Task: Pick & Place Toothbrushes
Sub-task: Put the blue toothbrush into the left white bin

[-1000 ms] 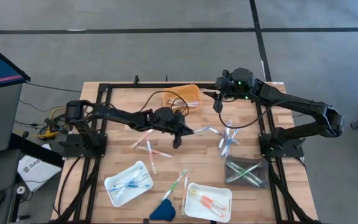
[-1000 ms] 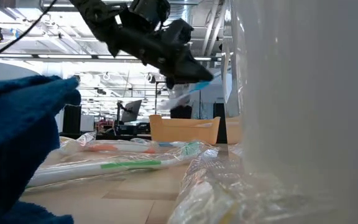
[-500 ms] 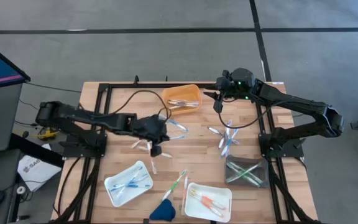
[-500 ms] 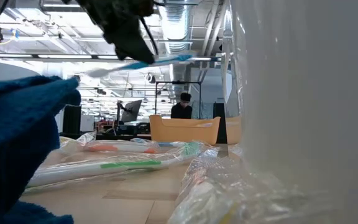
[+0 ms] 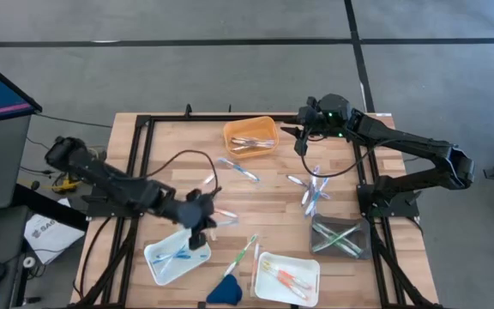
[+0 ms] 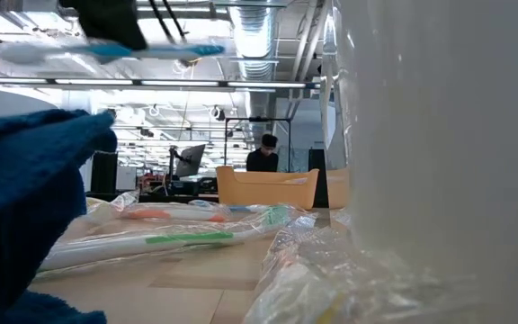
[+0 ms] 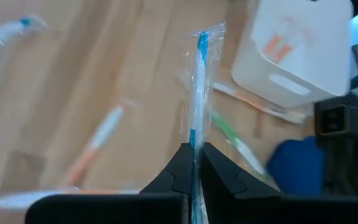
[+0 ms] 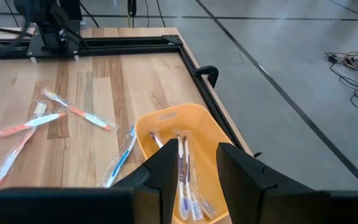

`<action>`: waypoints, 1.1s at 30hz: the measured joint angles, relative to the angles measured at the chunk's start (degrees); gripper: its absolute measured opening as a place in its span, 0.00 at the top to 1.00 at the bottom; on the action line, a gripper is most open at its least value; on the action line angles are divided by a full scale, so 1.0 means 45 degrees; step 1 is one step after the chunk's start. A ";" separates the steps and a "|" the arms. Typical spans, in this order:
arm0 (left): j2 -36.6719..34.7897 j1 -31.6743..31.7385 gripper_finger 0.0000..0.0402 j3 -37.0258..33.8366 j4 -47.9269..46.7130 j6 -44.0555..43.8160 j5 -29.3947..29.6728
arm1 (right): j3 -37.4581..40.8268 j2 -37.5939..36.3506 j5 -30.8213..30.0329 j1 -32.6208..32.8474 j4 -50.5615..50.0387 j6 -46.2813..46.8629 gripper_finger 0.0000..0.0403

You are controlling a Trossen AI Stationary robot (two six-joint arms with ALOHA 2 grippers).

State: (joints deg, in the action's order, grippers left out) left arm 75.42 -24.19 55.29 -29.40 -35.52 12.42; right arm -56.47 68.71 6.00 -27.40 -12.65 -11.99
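Blue cloth: a dark-blue wedge (image 5: pixel 224 292) lies at the table's near edge; in the low view it fills the near left (image 6: pixel 25 216) and hides much of the tabletop behind it.
Left gripper: (image 5: pixel 197 221) hangs over the left white tray (image 5: pixel 155 254), fingers pinched together on a wrapped blue toothbrush (image 7: pixel 198 93); the wrapper runs straight out past the fingertips, and from above the arm hides most of it.
Left white tray: blue toothbrushes (image 5: pixel 181 253) lie inside; their number is hard to make out.
Loose toothbrushes: one blue (image 5: pixel 237 169) lies mid-table, a green one (image 5: pixel 243 253) between the two white trays, and a small pile (image 5: pixel 313 190) right of centre, overlapping so no count is possible.
Orange bin: (image 5: pixel 230 134) at the far side, brushes (image 8: pixel 185 180) inside, partly hidden by the fingers in the right wrist view.
Right white tray: (image 5: pixel 307 266) holds orange brushes.
Right gripper: (image 5: pixel 301 141) hovers just beside the orange bin, fingers apart, holding nothing.
Clear tray: (image 5: pixel 317 227) at right, green brushes inside; in the low view the right white tray is a pale blur blocking everything on that side.
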 joint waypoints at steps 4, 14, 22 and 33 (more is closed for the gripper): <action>0.0002 -0.1131 0.99 0.0000 -0.0372 -0.1454 0.0296 | 0.0000 0.0000 0.0000 0.0000 0.0064 0.0000 0.74; -0.0092 -0.4010 0.99 -0.0038 -0.2034 -0.4661 0.0872 | 0.0000 0.0001 0.0005 0.0316 -0.0038 0.0000 0.74; -0.0092 -0.5535 0.99 -0.1492 -0.1169 -0.6254 0.2167 | 0.0000 0.0000 0.0001 0.0737 -0.0048 0.0001 0.74; -0.0083 -0.5402 0.99 -0.3674 0.0591 -0.5754 0.1669 | 0.0000 0.0000 0.0005 0.1015 -0.0048 0.0000 0.74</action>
State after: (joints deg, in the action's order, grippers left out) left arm 75.05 -48.49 38.75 -26.74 -61.41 19.93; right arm -56.47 68.71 6.02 -22.83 -12.86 -11.99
